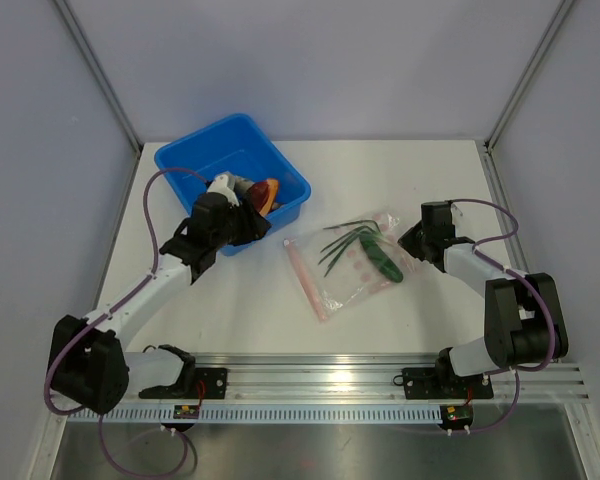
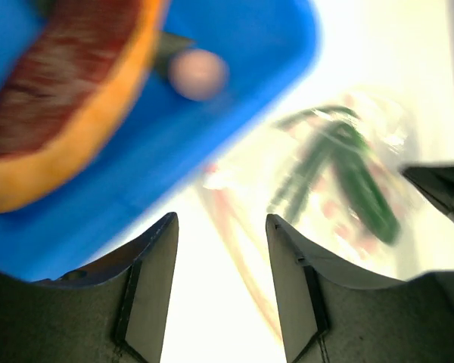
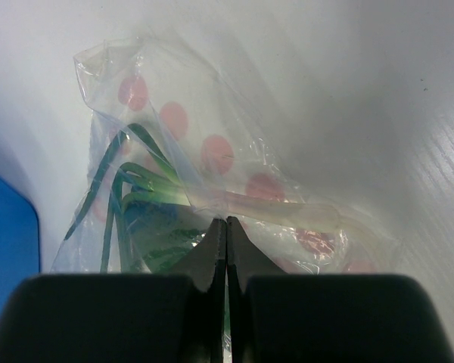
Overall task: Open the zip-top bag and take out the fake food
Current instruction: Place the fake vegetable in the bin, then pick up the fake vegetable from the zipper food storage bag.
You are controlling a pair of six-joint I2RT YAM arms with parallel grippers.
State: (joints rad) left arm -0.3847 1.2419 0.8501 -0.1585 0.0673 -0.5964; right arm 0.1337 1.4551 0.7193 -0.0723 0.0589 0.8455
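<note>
The zip-top bag lies flat on the white bench, near the middle and just to the right of the blue tub. Its nearest corner is close to the tub's front right corner. It is clear, crinkled plastic that catches the light, printed with round pink dots, and it has a pinkish-red zip strip along the edge facing the left arm. In the left wrist view the bag is blurred, so I cannot tell whether the strip is sealed or parted.

Some of the fake food is inside the bag. There is a dark green pod towards its right side, and a fan of thin green stalks spreads from there towards the far left corner. More pieces sit in the tub. One is a slice with an orange rim and dark red face, one is a small pinkish round piece, and one is a pale grey piece beside them.

The right arm's fingers are clenched tight with no gap between the tips. They meet on the film at the bag's right edge, next to the green pieces, and seem to be pinching a fold of it.

The left arm's fingers hang over the near edge of the tub, spread apart and released. Bench and part of the blurred bag show between them, but they are apart from the bag.
</note>
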